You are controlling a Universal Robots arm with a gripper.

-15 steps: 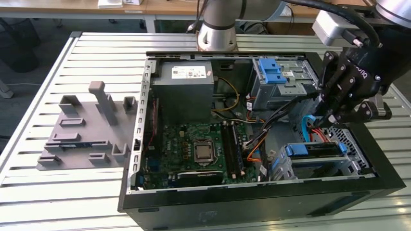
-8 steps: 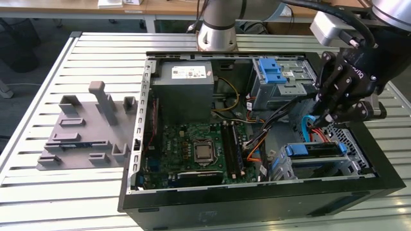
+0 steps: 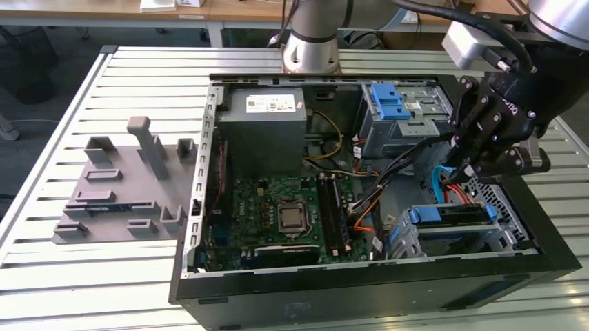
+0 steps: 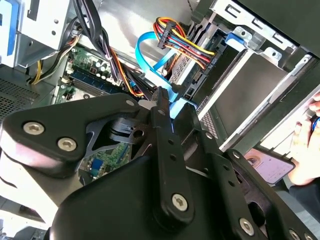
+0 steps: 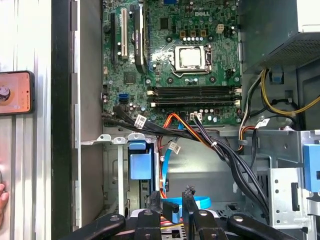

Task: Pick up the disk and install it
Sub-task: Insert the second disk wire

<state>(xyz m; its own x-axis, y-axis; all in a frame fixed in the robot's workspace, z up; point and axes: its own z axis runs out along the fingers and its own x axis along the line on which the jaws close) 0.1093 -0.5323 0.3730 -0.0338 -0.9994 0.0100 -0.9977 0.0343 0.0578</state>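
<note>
My pincer [image 5: 171, 199] is part open around the blue cable plug [image 5: 171, 210], at three o'clock in the case [image 3: 322, 298]. The disk [image 3: 448, 215] sits in its bay [image 3: 512, 238] at four o'clock. I fear a skewed plug, or the wires [image 5: 220, 150] snagging.

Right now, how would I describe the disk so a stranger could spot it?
Start at the open case. In its near corner on the exterior view's right stands a metal cage, and the disk sits in it. Its small blue end tabs set it apart from the larger blue latch on the far bay.
</note>
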